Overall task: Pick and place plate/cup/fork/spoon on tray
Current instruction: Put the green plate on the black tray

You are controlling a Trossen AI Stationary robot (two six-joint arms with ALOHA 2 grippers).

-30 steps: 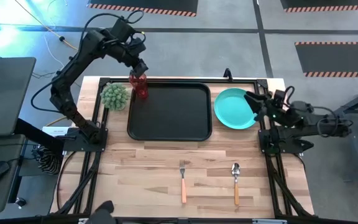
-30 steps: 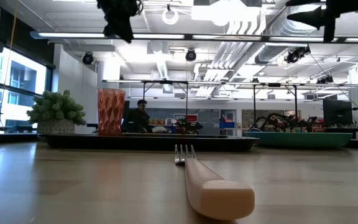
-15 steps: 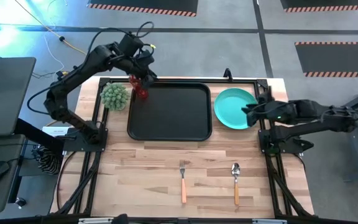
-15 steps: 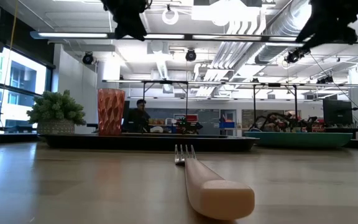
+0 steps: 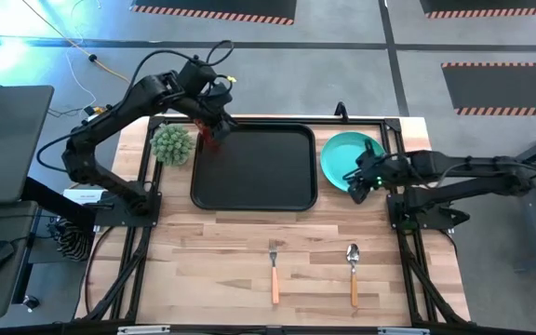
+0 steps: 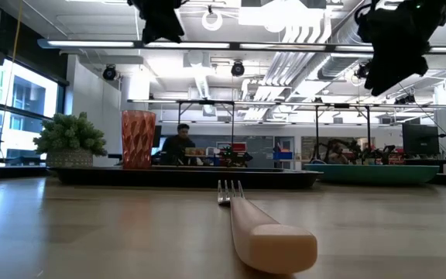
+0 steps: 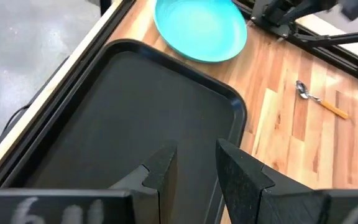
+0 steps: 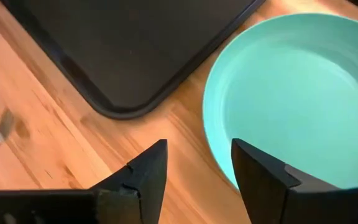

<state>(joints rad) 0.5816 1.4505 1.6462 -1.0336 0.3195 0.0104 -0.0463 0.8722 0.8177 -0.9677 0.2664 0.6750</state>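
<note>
The red-brown cup (image 6: 138, 139) stands upright on the far left corner of the black tray (image 5: 254, 207). In the high view it is mostly hidden under my left gripper (image 5: 212, 116). That gripper is high above the cup, open and empty (image 7: 196, 162). The teal plate (image 5: 347, 156) lies flat on the table to the right of the tray. My right gripper (image 5: 355, 182) hangs open above the plate's near left rim (image 8: 213, 118), clear of it. The fork (image 5: 274, 270) and the spoon (image 5: 353, 274) lie on the table near its front edge.
A green spiky potted plant (image 5: 171, 142) stands on the table just left of the tray's far left corner, close to the cup. A person sits in the room far behind the table (image 6: 178, 143). Bare wood lies between the tray and the cutlery.
My right gripper has moved across the plate toward the table's left and near edges and has come down closer to the plate's rim. My left gripper has shifted a little toward the right above the cup. The cup, plate, fork and spoon have stayed where they were.
</note>
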